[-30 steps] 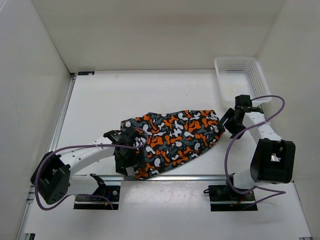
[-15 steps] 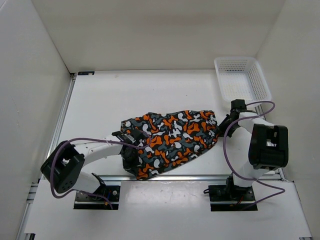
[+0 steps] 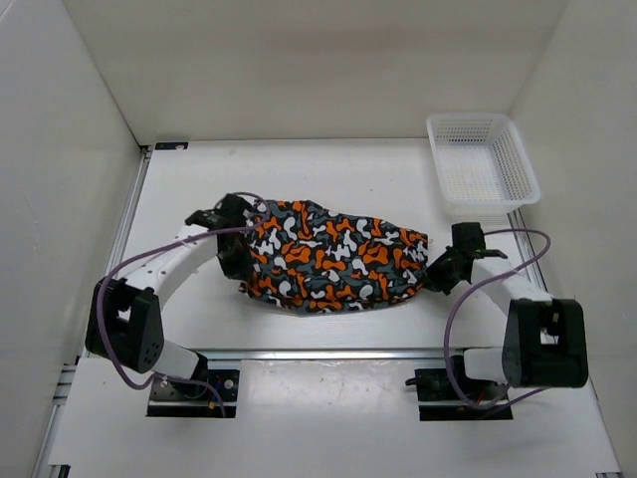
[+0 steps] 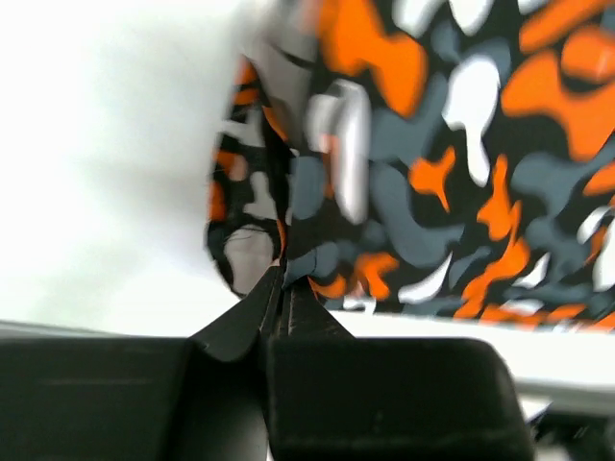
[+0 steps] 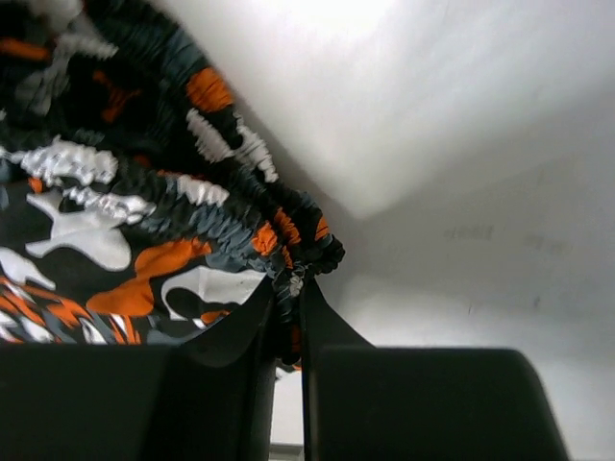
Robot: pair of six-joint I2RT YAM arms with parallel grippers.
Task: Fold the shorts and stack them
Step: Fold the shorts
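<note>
The shorts, printed in orange, grey, black and white blotches, hang stretched between my two grippers over the middle of the table. My left gripper is shut on the left edge of the shorts, the fabric pinched between its black fingers. My right gripper is shut on the gathered waistband at the right end of the shorts, with the elastic caught between its fingers.
A white mesh basket stands at the back right corner of the table. White walls enclose the table on three sides. A metal rail runs along the near edge by the arm bases.
Both grippers have shut on the shorts. The left arm swung its end up and to the left, and the shorts are now pulled out wide between the two grippers.
</note>
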